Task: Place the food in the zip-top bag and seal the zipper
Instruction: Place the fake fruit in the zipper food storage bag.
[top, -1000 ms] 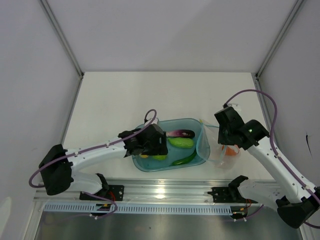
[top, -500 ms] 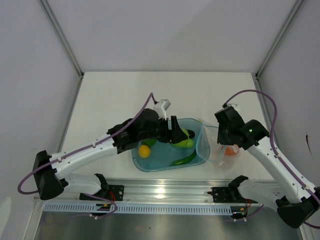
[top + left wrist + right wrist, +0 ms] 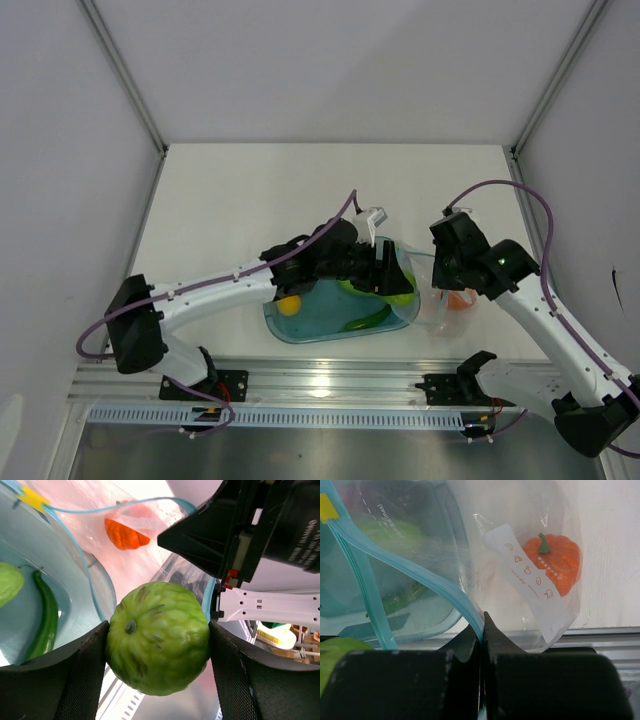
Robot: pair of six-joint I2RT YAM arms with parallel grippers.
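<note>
My left gripper is shut on a bumpy green round fruit and holds it at the right end of the blue tub, beside the open mouth of the clear zip-top bag. My right gripper is shut on the bag's teal zipper strip and holds the mouth up. An orange toy lies inside the bag. In the tub are a yellow-orange fruit, a dark green chili and a pale green cucumber. The eggplant is hidden under my left arm.
The tub sits near the table's front edge, the bag right of it. A metal rail runs along the near edge. White walls enclose the table. The right arm's black wrist hangs close above the bag mouth.
My left gripper has lifted the green fruit from the tub's left side and carried it right to the bag mouth, uncovering the yellow-orange fruit. The right arm has not moved.
</note>
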